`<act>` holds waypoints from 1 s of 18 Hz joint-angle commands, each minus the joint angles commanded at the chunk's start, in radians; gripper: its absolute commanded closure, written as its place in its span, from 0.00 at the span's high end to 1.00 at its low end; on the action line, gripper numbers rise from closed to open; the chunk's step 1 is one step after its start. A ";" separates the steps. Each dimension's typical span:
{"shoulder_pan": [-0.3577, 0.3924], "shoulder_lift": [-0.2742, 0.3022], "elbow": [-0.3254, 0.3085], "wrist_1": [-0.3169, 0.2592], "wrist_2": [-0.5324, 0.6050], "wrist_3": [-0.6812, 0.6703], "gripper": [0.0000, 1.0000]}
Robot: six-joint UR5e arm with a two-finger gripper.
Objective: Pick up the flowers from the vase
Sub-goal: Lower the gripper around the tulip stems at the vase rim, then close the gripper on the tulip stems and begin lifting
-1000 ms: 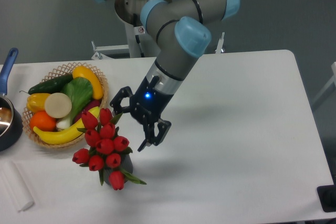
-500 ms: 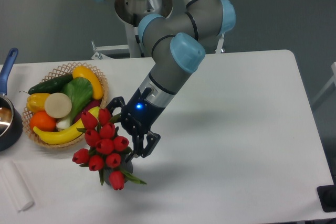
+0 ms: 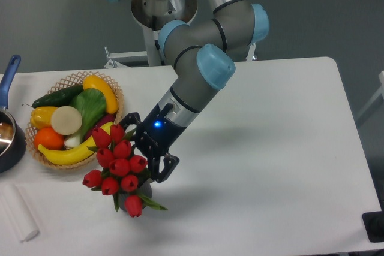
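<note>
The flowers (image 3: 119, 166), a bunch of red tulip buds with green leaves, stand in the vase (image 3: 141, 195), of which only a dark sliver shows under the blooms at the table's front left. My gripper (image 3: 146, 151) sits right against the bunch's right side. One finger reaches behind the top buds and the other (image 3: 166, 168) lies low on the right. The jaws stand apart around the bunch's right edge and have not closed on it.
A wicker basket (image 3: 114, 91) of fruit and vegetables sits just behind and left of the flowers. A dark pot with a blue handle (image 3: 8, 76) is at the far left edge. A white roll (image 3: 19, 216) lies at the front left.
The gripper has moved left and slightly down, from open table right of the bunch to touching its right side, staying open.
</note>
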 joint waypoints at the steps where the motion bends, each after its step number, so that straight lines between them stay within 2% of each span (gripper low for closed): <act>1: 0.000 0.000 -0.002 0.000 -0.011 0.000 1.00; 8: 0.005 -0.012 -0.015 0.000 -0.013 0.043 1.00; 15: 0.006 -0.026 -0.002 0.002 -0.046 0.043 1.00; 18: 0.005 -0.038 0.001 0.037 -0.052 0.043 1.00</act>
